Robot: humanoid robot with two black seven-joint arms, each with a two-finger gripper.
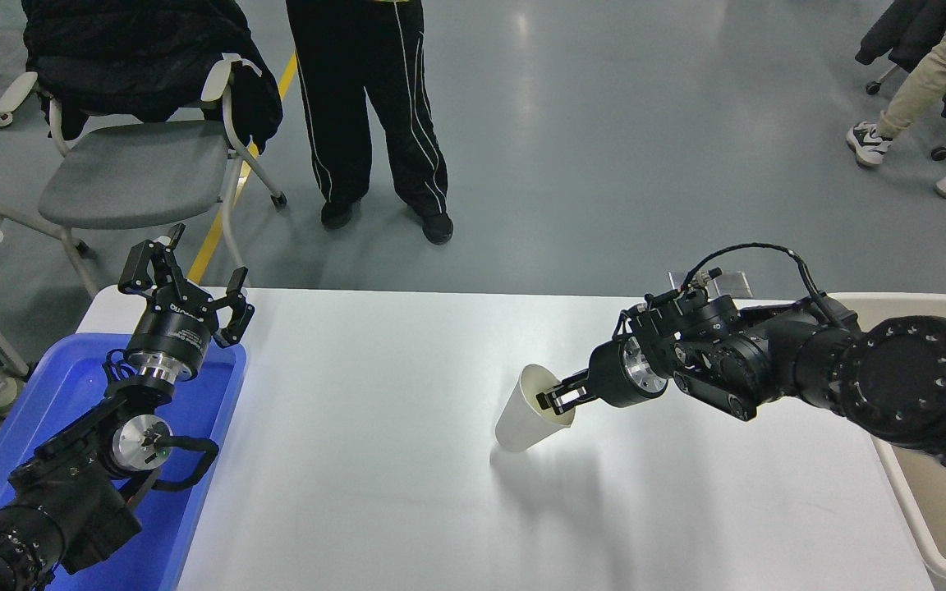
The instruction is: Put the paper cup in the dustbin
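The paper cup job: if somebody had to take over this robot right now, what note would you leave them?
Right gripper: shut on the rim of the small white tapered paper cup, one finger inside the mouth. The cup is tilted and looks lifted off the white table, above its middle.
Left gripper: open, empty, parked over the bright blue plastic tray at the lower left.
Large beige rectangular plastic dustbin: past the table's right edge, partly hidden by the right arm.
Done: cup grasped.
Left: carry the cup right, over the dustbin, and release it.

Blue tray (71,386), grey chair (136,168), perhaps jacket-draped.
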